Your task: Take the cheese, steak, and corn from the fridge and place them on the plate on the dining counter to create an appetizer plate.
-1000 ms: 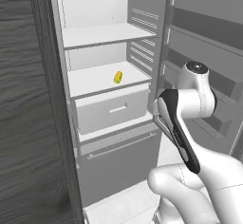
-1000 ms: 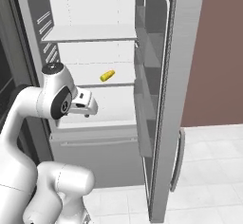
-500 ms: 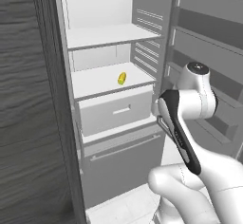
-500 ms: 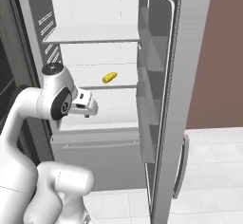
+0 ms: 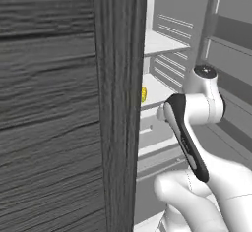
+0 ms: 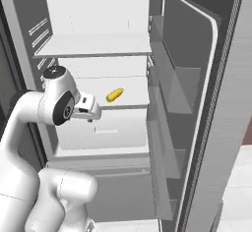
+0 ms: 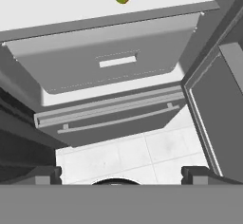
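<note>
Short yellow corn [image 6: 114,95] with green end on fridge [image 6: 98,44] shelf, tool [image 7: 121,173] spread wide, holding nothing

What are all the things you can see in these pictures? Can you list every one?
corn: one, yellow with a green end, lying on the middle fridge shelf
fridge: one, grey outside, white inside, door swung open to the right
shelves: two, white, the upper one above the corn
drawer: one, white, slot handle, just under the corn's shelf
lower freezer front: one, grey, with a bar handle, below the drawer
wood-grain cabinet: one, dark, left of the fridge, close to the left base camera
floor tiles: pale, in front of the fridge
end effector: one, dark fingertips, open, holding nothing, pointed at the drawer below the corn
</note>
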